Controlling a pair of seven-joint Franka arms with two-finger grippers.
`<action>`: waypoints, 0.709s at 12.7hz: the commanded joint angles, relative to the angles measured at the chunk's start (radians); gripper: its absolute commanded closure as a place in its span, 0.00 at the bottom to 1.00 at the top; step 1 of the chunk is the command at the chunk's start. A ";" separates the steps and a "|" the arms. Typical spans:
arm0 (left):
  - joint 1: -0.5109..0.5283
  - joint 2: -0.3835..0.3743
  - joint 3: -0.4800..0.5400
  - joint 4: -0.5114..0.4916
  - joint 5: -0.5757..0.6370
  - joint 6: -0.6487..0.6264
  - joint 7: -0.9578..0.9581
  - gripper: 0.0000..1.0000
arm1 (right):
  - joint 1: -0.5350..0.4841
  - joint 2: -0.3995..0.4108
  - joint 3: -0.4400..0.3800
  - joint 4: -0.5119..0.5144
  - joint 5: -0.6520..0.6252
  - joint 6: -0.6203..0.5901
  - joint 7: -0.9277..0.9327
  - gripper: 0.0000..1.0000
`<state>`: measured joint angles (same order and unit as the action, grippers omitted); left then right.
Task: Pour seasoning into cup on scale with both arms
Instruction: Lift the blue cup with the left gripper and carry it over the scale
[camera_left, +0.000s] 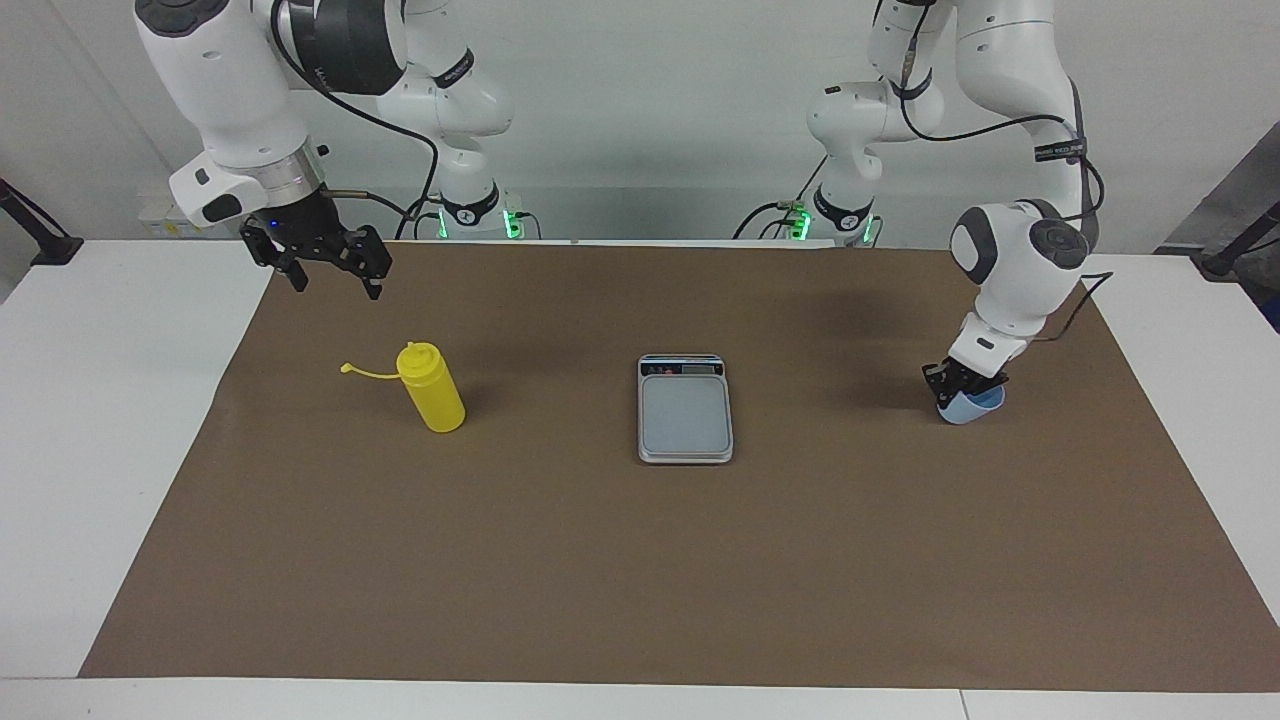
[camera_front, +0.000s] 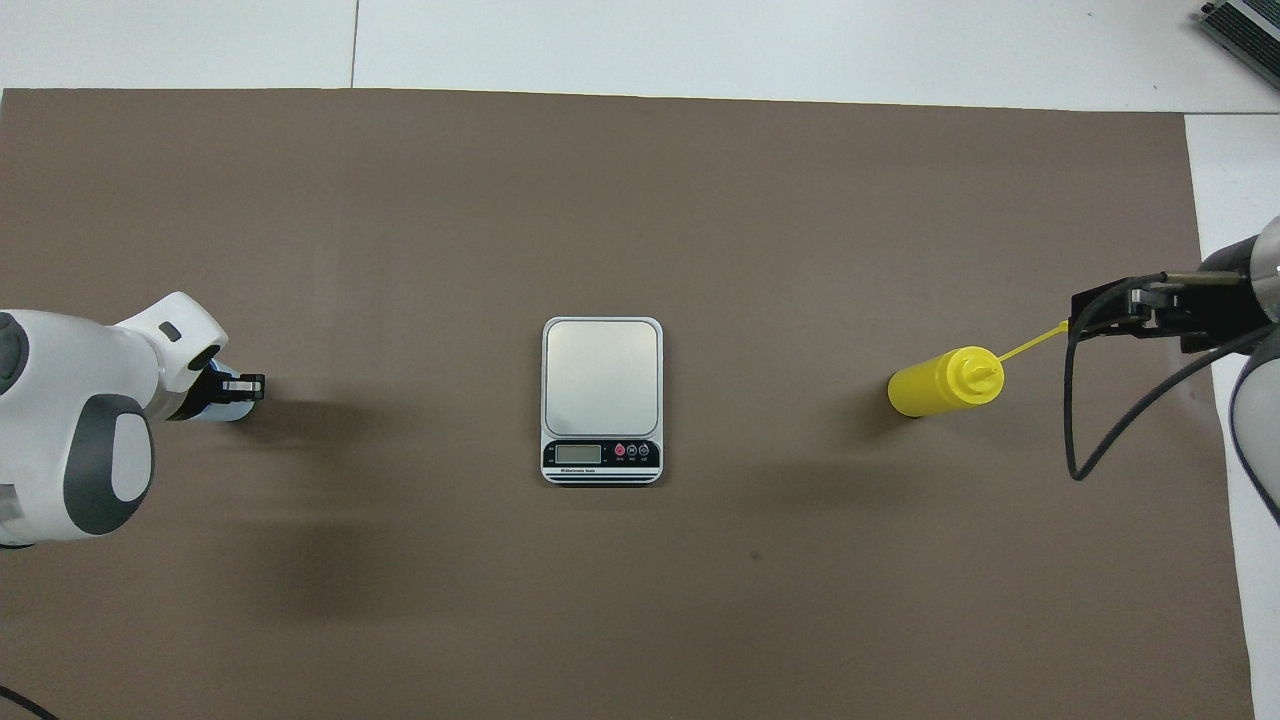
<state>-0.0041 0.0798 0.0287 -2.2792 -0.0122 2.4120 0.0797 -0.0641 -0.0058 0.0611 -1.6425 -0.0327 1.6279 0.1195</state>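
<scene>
the left end effector (camera_left: 962, 384) is gripping the rim of the blue cup (camera_left: 972, 407), which is tilting on the brown mat (camera_left: 640, 560). the right end effector (camera_left: 330, 270), fingers spread, is hovering near the yellow bottle (camera_left: 432, 400). the scale (camera_left: 685, 410) is sitting between them.

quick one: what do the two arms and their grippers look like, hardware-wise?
Both are glossy white jointed arms with rounded shells and dark grey joint caps. Loose black cables run along each, and green lights glow at both bases. The left arm carries a black band with small white lettering; its black two-finger left gripper looks compact. The right arm has a silver wrist ring above its black, linked-finger right gripper.
</scene>
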 joint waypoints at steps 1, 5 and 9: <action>-0.013 0.008 0.007 0.032 -0.014 -0.025 0.015 1.00 | -0.013 -0.023 0.003 -0.026 -0.004 0.010 -0.027 0.00; -0.088 0.017 0.005 0.075 -0.014 -0.083 -0.070 1.00 | -0.013 -0.023 0.003 -0.026 -0.004 0.012 -0.027 0.00; -0.215 0.020 0.005 0.089 -0.014 -0.079 -0.312 1.00 | -0.013 -0.023 0.005 -0.026 -0.004 0.012 -0.027 0.00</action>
<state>-0.1599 0.0854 0.0190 -2.2194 -0.0149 2.3557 -0.1389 -0.0641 -0.0058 0.0611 -1.6426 -0.0327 1.6279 0.1195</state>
